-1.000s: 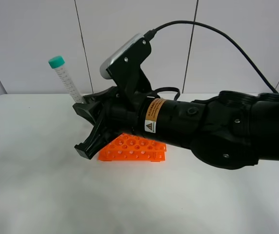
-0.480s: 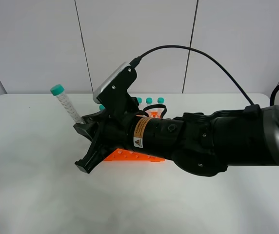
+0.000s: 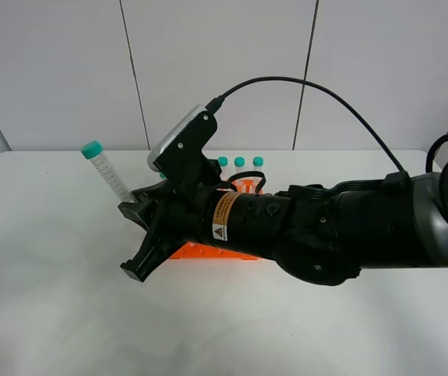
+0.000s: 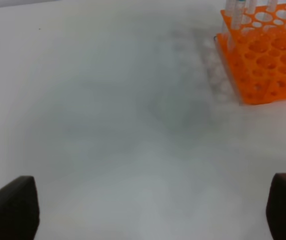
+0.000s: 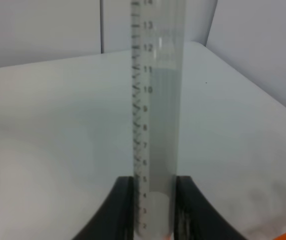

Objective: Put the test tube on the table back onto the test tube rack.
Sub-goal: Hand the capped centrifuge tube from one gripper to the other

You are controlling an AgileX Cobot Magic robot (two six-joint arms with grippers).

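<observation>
Test tube (image 3: 108, 174) is clamped at its lower end by the right gripper (image 5: 154, 220). It is held above the table (image 3: 52, 313) and tilted, its teal cap (image 3: 92, 148) pointed toward eleven o'clock. The orange rack (image 3: 202, 251) is seen at four o'clock from the tube, partly hidden beneath the arm. Three capped tubes (image 3: 240, 162) are stood at its far side. The left gripper (image 4: 148, 207) is spread wide over the table.
</observation>
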